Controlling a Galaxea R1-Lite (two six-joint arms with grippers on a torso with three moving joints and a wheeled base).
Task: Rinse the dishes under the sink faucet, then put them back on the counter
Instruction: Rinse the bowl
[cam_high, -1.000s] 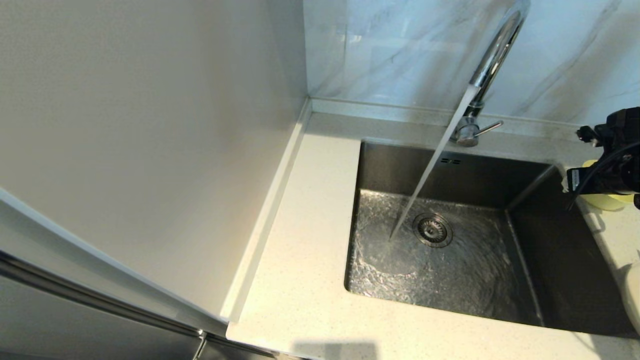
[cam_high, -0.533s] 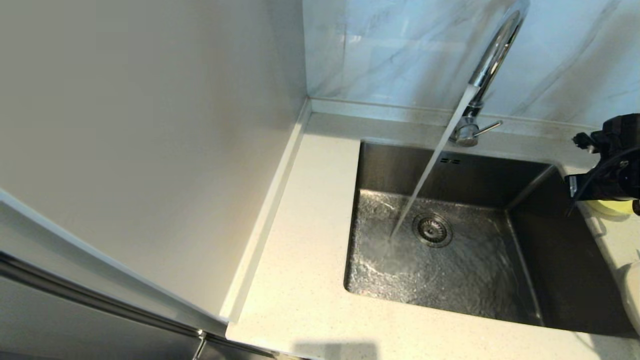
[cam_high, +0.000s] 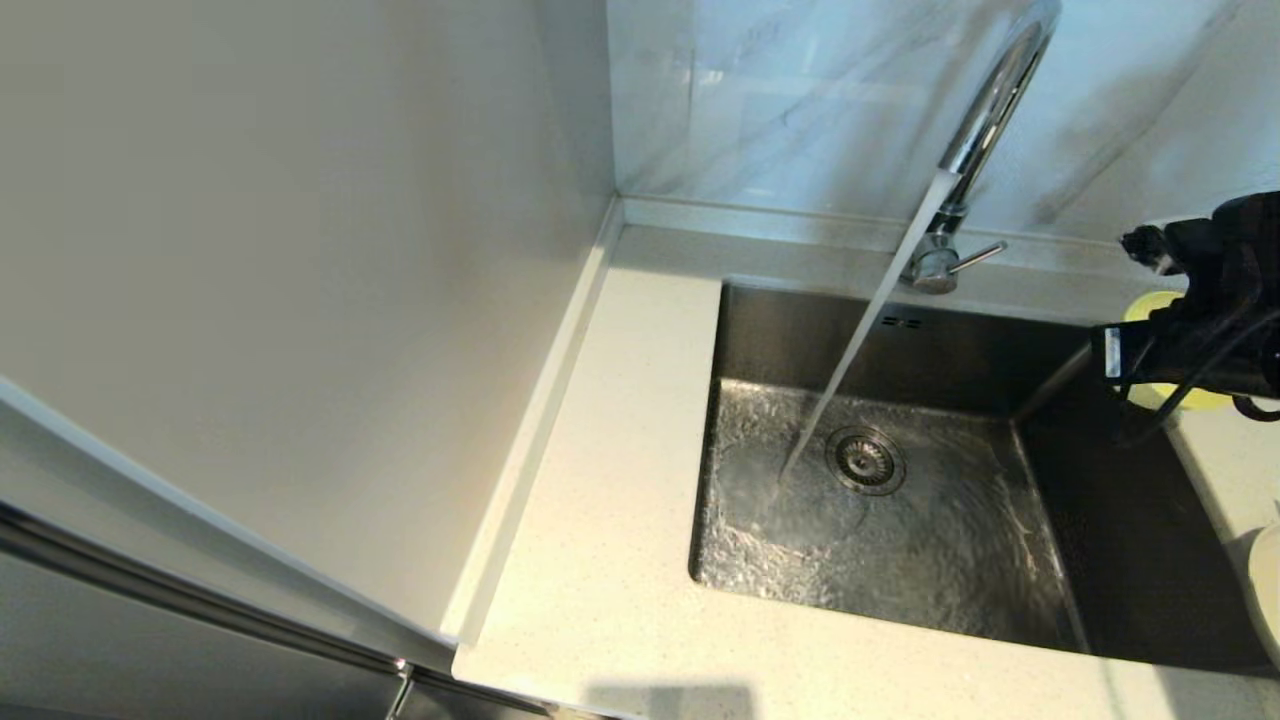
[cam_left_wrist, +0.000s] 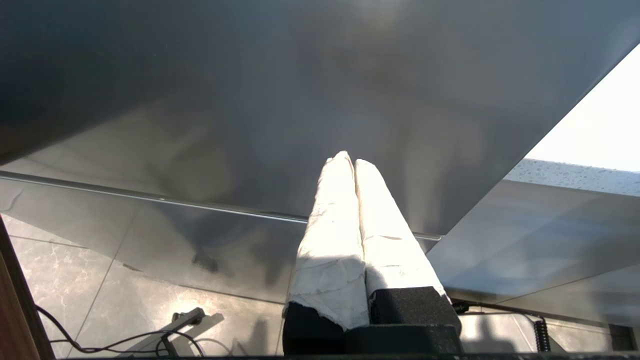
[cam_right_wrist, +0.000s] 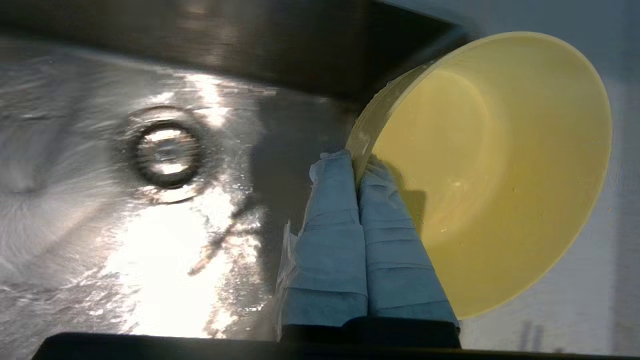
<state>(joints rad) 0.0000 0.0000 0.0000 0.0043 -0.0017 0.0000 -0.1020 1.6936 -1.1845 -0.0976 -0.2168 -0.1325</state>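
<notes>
My right gripper (cam_right_wrist: 357, 165) is shut on the near rim of the pale-yellow bowl (cam_right_wrist: 495, 170), one blue-wrapped finger inside and one outside. The bowl (cam_high: 1150, 310) hangs tilted over the sink's right edge, mostly hidden behind the black arm in the head view. Water runs from the chrome faucet (cam_high: 985, 120) into the steel sink (cam_high: 900, 560), landing left of the round drain strainer (cam_high: 866, 460). The white plate (cam_high: 1264, 590) shows only as an edge on the counter (cam_high: 600, 560) at far right. The chopsticks are out of view. My left gripper (cam_left_wrist: 348, 159) is shut and empty, parked in front of the grey panel.
The faucet's thin lever handle (cam_high: 975, 255) points right at its base. Two overflow slots (cam_high: 901, 322) sit in the sink's back wall. A tall pale wall panel (cam_high: 300, 300) borders the counter on the left; the marble backsplash (cam_high: 800, 100) stands behind.
My right arm has lifted the bowl and carried it left, from the counter toward the sink's right edge. The water keeps running.
</notes>
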